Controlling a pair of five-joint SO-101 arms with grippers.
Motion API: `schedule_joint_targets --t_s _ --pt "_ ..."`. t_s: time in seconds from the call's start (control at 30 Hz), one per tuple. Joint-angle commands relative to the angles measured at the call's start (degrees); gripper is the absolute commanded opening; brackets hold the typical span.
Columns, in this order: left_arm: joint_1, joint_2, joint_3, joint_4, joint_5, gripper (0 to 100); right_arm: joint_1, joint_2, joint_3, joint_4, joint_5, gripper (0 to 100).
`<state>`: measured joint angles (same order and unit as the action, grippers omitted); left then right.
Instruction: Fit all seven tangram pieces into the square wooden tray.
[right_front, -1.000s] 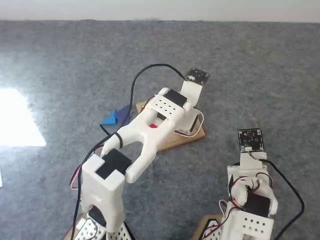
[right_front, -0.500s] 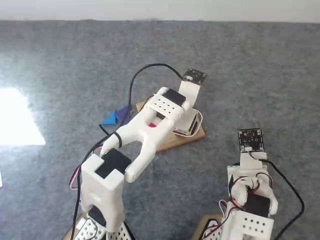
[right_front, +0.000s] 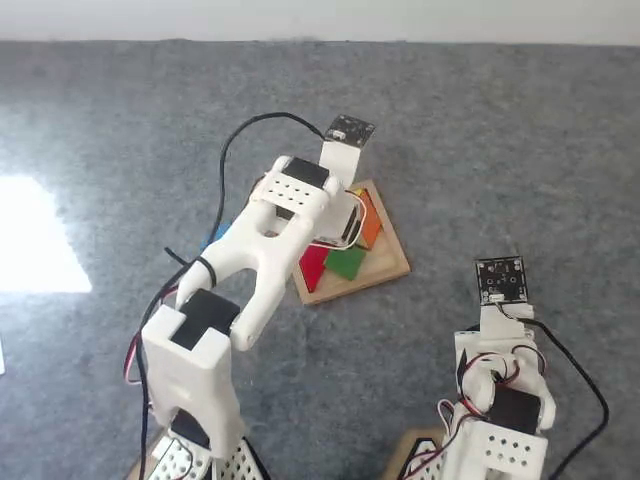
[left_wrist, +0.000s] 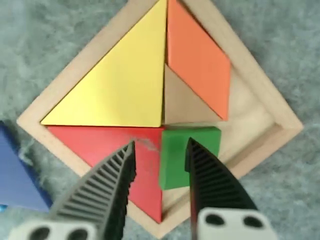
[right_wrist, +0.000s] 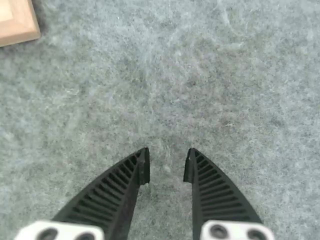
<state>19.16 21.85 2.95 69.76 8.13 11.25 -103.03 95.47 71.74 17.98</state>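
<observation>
The square wooden tray (left_wrist: 252, 117) holds a large yellow triangle (left_wrist: 120, 85), an orange parallelogram (left_wrist: 197, 55), a small tan triangle (left_wrist: 181, 106), a red triangle (left_wrist: 95, 147) and a green square (left_wrist: 175, 157). Bare wood shows beside the green and orange pieces. My left gripper (left_wrist: 160, 147) hovers open over the seam between red and green, holding nothing. A blue piece (left_wrist: 14, 181) lies on the carpet just outside the tray. From above, the tray (right_front: 395, 262) sits partly under the left arm (right_front: 265, 240). My right gripper (right_wrist: 166, 162) is open over bare carpet.
Grey carpet (right_front: 480, 130) covers the table all round. One tray corner (right_wrist: 15, 22) shows in the right wrist view. The right arm (right_front: 500, 400) stands at the near right, apart from the tray. A bright patch (right_front: 30, 235) lies at the far left.
The left arm has swung leftward and slightly farther out, uncovering the red, green and orange pieces in the tray. The right arm has kept still.
</observation>
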Motion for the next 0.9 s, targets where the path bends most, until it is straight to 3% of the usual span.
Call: schedule_joint_targets --t_s 0.0,0.23,0.57,0.87 --pt "-0.5 -4.8 -2.6 -1.1 -2.0 16 -0.5 -0.5 1.0 -0.2 0.7 13.7" --pt "-4.0 -6.4 -0.8 0.6 -4.0 16 -0.6 -0.5 1.0 -0.2 0.7 13.7" --pt "-2.5 -6.9 7.9 1.1 -6.1 16 -0.6 -0.5 1.0 -0.3 0.7 13.7" --pt "-1.4 -6.9 8.5 0.1 -6.5 16 -0.6 -0.5 1.0 -0.4 0.7 13.7"
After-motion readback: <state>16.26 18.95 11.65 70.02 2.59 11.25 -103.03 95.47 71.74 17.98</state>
